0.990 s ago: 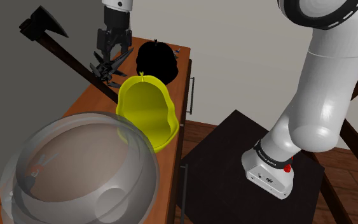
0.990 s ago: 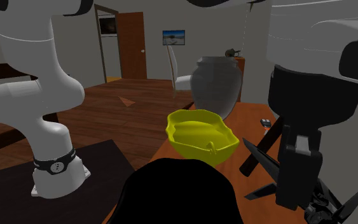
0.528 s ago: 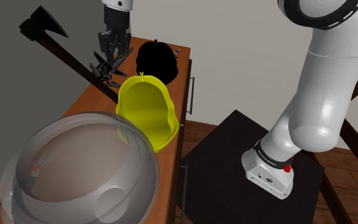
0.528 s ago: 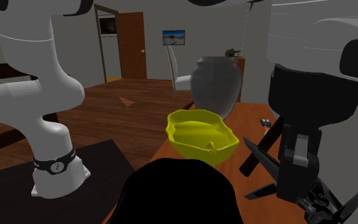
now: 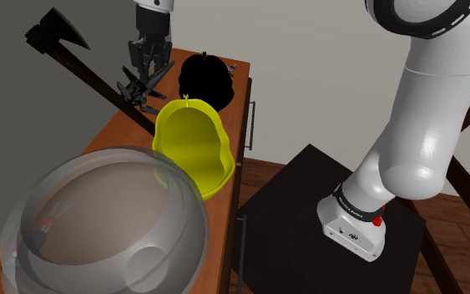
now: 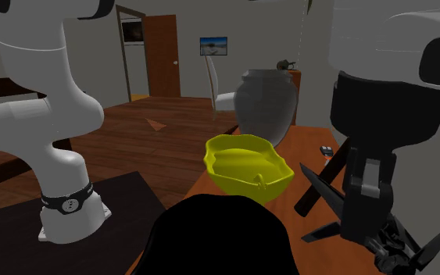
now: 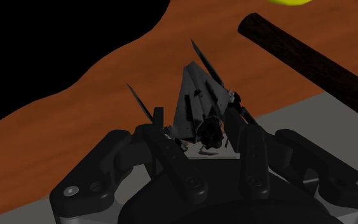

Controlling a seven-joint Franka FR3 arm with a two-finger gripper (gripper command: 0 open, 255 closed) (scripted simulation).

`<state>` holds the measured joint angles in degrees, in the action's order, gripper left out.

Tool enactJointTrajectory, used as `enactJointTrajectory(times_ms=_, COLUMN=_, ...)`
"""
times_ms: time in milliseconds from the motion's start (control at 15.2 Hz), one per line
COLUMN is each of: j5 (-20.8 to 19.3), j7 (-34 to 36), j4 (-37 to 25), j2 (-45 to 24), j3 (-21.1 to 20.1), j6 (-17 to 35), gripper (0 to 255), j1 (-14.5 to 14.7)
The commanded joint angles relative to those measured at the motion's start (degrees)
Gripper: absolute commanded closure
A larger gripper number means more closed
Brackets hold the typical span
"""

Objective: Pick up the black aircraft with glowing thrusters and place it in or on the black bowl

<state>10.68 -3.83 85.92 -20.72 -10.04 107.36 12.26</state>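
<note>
2 jaws astride aircraft (image 7: 199, 105), wrist cam

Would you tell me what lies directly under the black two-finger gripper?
The dark, wedge-shaped aircraft lies on the brown tabletop beneath the gripper; its rear part is covered by the gripper's body.

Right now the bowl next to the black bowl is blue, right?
No: it's a yellow bowl next to the black bowl, not a blue one. The shoulder view shows it.
</note>
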Motion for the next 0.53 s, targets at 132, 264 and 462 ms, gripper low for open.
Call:
enactJointTrajectory(times_ms=132, j5=-0.11, j7=0.48, j4=-2.71, j2=0.16, j3=0.00, j6=-2.84, gripper=255, j1=-0.05)
enactJointTrajectory(times_ms=264, j5=-0.18, j7=0.78, j4=-4.20, j2=0.19, j3=0.00, j6=-4.32, gripper=255, j1=-0.04)
enactJointTrajectory(times_ms=462, j5=-0.29, j7=1.25, j4=-6.59, j2=0.12, j3=-0.02, j6=-6.60, gripper=255, j1=-0.02)
